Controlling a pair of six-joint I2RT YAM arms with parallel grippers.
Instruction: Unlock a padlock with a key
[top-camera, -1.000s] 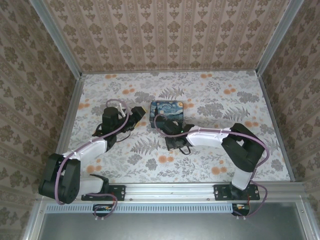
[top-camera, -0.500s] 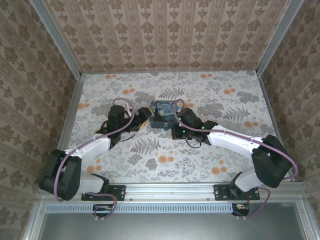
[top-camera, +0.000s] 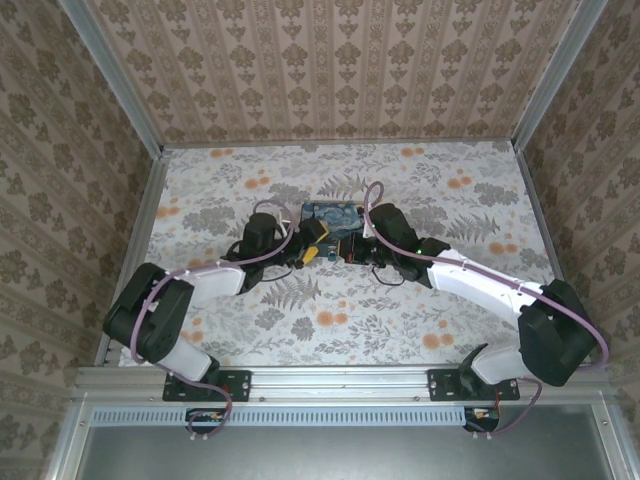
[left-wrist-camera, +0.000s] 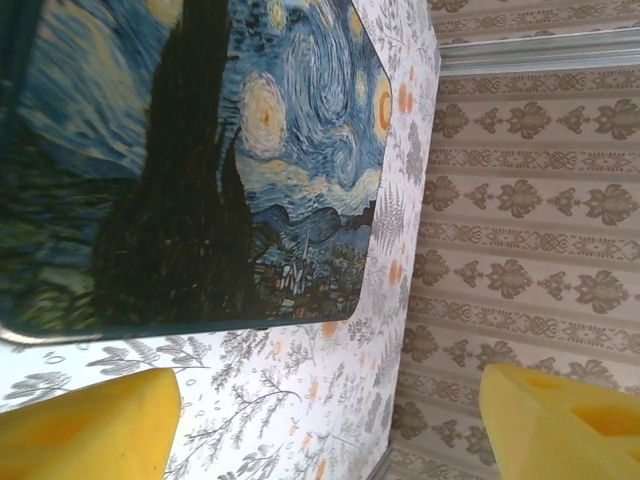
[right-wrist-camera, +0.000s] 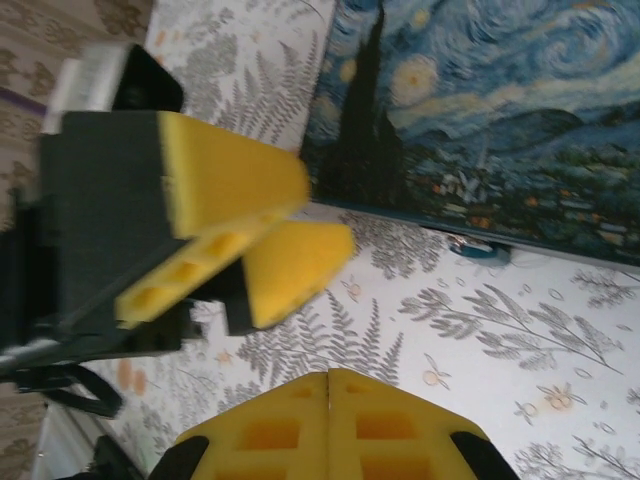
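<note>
The left gripper (top-camera: 310, 252), fingers spread, sits at the box's (top-camera: 330, 214) front-left corner. The right gripper (right-wrist-camera: 330, 388), fingers pressed together, faces the box's front edge, where the padlock (right-wrist-camera: 480, 250) lies.

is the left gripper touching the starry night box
Apart: left wrist view shows floral table between the box edge and the left gripper's yellow fingers.

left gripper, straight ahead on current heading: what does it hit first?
Most likely the painted-print box. The open left gripper points at the box's near edge, well above the table. Depth is unclear, so it might slip just past the corner.
</note>
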